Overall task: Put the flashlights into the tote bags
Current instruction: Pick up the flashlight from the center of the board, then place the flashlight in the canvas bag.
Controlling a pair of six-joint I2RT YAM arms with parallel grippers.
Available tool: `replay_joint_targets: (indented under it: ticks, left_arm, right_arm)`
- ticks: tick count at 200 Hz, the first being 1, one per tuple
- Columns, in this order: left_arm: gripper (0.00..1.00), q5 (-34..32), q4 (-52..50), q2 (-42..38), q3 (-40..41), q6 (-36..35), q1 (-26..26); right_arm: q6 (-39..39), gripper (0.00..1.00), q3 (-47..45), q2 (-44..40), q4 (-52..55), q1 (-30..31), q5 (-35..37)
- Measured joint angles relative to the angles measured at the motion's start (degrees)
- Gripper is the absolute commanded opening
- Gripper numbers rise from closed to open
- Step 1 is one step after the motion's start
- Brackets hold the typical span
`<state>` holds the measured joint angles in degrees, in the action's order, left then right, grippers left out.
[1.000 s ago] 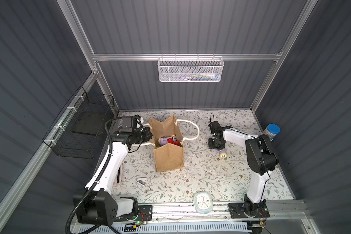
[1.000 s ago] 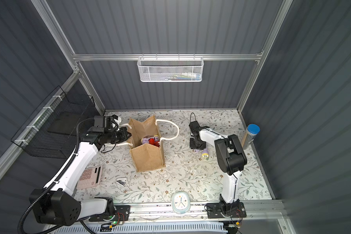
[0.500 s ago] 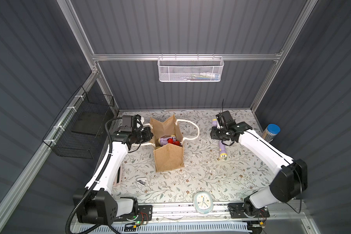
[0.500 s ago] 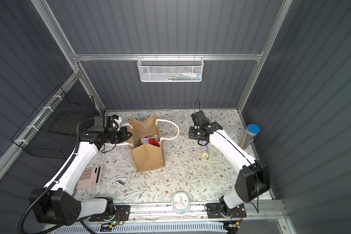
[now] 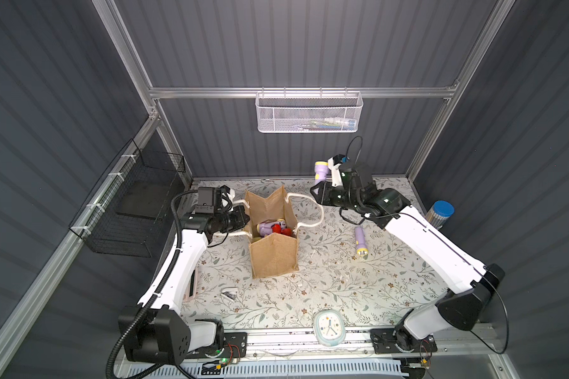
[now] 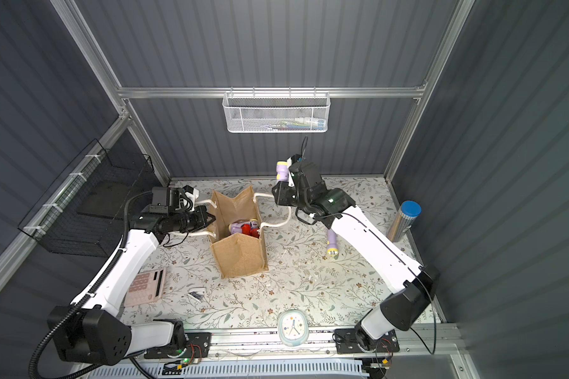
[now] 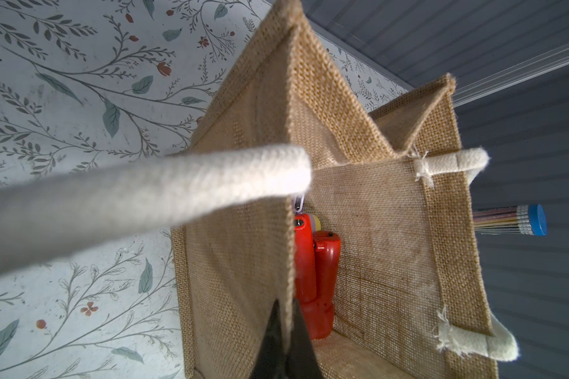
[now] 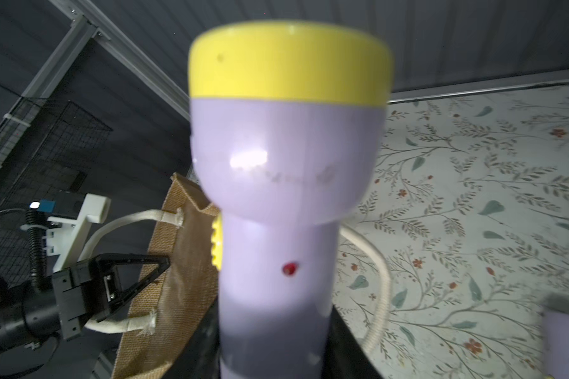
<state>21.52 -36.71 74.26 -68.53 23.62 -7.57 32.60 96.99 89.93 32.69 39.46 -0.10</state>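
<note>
Right gripper risen to frame centre, clamping seemingly light, slick torch by barrel; left gripper pinching bag rim.

Both top views are sharp. Light from above leaves the floral-printed counter bright, with washed-out glare at its front edge by the pale blue clock, and the dark ribbed walls dim. In the left wrist view the thick white rope handle is out of focus, while the weave of the tan burlap bag is crisp. In the right wrist view the lavender flashlight with a yellow head is blurred, with a white highlight and a shadowed base.
</note>
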Motion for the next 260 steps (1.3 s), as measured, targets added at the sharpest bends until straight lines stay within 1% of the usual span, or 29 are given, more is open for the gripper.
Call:
replay_joint_targets:
  ticks: [55,94,154,189,219,240,260]
  left_arm:
    - [0.00,0.85,0.61,-0.20,0.24,-0.02,0.00]
    - [0.00,0.81,0.94,-0.66,0.76,-0.07,0.00]
    - [0.00,0.31,1.62,-1.53,1.53,-0.04,0.00]
    - [0.00,0.15,1.62,-1.55,1.53,-0.04,0.00]
    - [0.00,0.15,1.62,-1.55,1.53,-0.04,0.00]
    - [0.00,0.13,1.62,-1.55,1.53,-0.04,0.00]
    - [0.00,0.13,1.62,-1.55,1.53,-0.04,0.00]
  right_arm:
    - [0.46,0.00,9.31,13.44,-1.36,7.08,-6.40]
    - [0.98,0.00,12.15,20.11,-1.29,10.21,-10.08]
    - [2.36,0.00,12.63,26.62,-0.35,11.82,-14.73]
    - [2.69,0.00,12.61,29.33,1.51,12.15,-16.22]
    - [2.47,0.00,12.61,31.36,3.43,12.28,-16.50]
    - [2.34,0.05,12.61,32.70,5.31,12.35,-16.15]
    - [2.29,0.06,13.84,34.58,7.87,12.44,-14.95]
